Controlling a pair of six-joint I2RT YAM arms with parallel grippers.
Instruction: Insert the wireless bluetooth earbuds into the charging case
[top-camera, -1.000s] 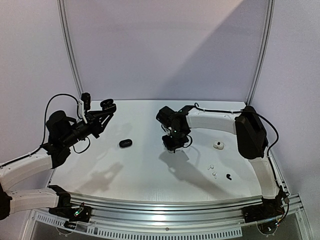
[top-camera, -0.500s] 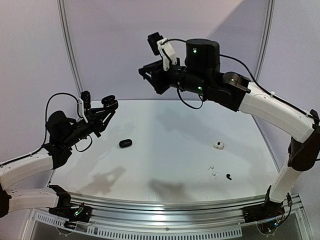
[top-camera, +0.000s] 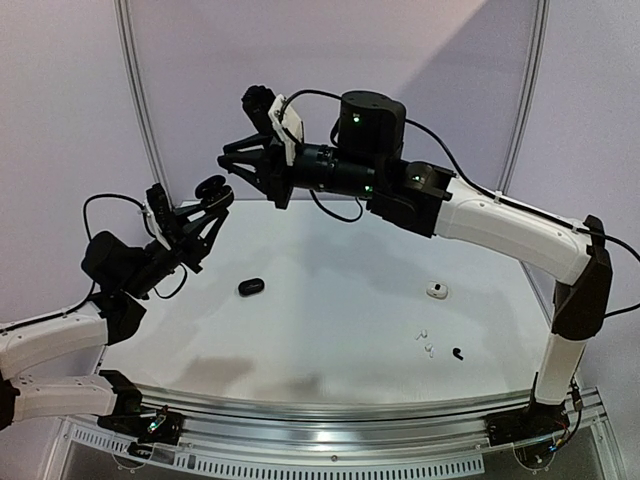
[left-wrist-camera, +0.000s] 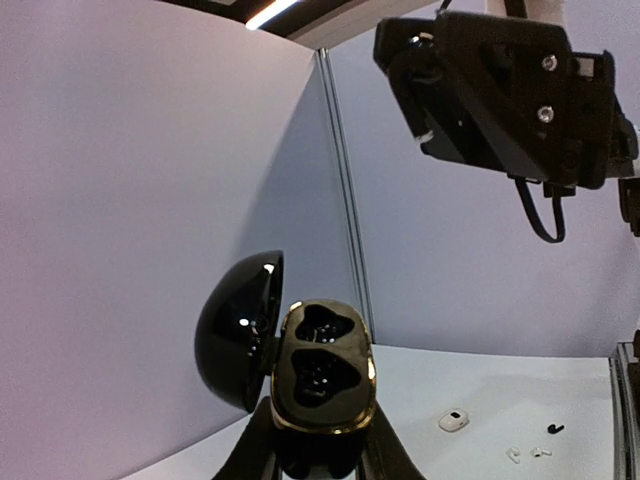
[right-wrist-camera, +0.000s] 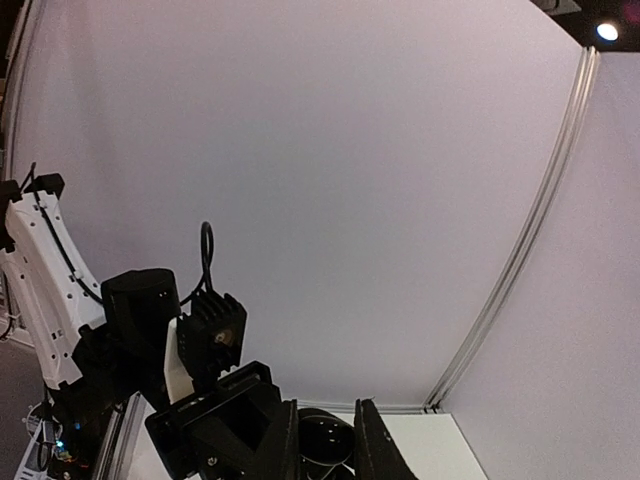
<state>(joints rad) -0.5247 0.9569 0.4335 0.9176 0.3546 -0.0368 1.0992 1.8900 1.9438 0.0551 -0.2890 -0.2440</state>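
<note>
Left gripper (top-camera: 207, 196): is shut tight on the open black case (left-wrist-camera: 322, 370), which is held up in the air with its lid (left-wrist-camera: 238, 330) tipped back.
Right gripper (top-camera: 230, 160): is held high, just above that case. Its fingers are seen a little apart. It cannot be told if anything is pinched.
Earbuds: two white earbuds (top-camera: 425, 341) and one black earbud (top-camera: 458, 353) are seen lying close together on the table (top-camera: 330, 330), at its right side.
Other cases: a shut black case (top-camera: 250, 286) and a white case (top-camera: 436, 290) are seen on the table, well apart.

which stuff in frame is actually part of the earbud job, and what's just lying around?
In the job:
- open black case, held in the left fingers
- white earbuds
- black earbud

Idle for now:
- shut black case
- white case
</note>
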